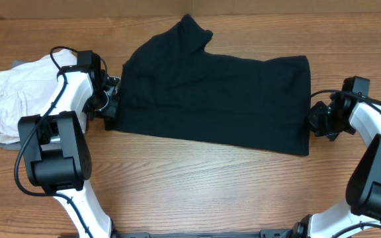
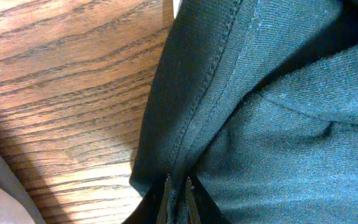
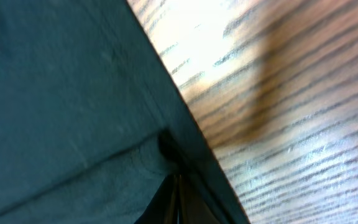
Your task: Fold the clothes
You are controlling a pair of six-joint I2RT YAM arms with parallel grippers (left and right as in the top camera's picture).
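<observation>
The black T-shirt (image 1: 217,99) lies spread across the middle of the wooden table, folded lengthwise, one sleeve sticking up at the back. My left gripper (image 1: 111,106) is at the shirt's left edge and is shut on its hemmed fabric (image 2: 185,124); the jaws (image 2: 178,193) pinch the seam. My right gripper (image 1: 313,122) is at the shirt's right edge and is shut on the fabric (image 3: 73,93); its jaws (image 3: 179,199) are closed tight on a fold. The neck label is hidden.
A folded off-white pocketed garment (image 1: 12,99) lies at the left end of the table, just behind my left arm. Bare wood runs along the table's front (image 1: 210,185).
</observation>
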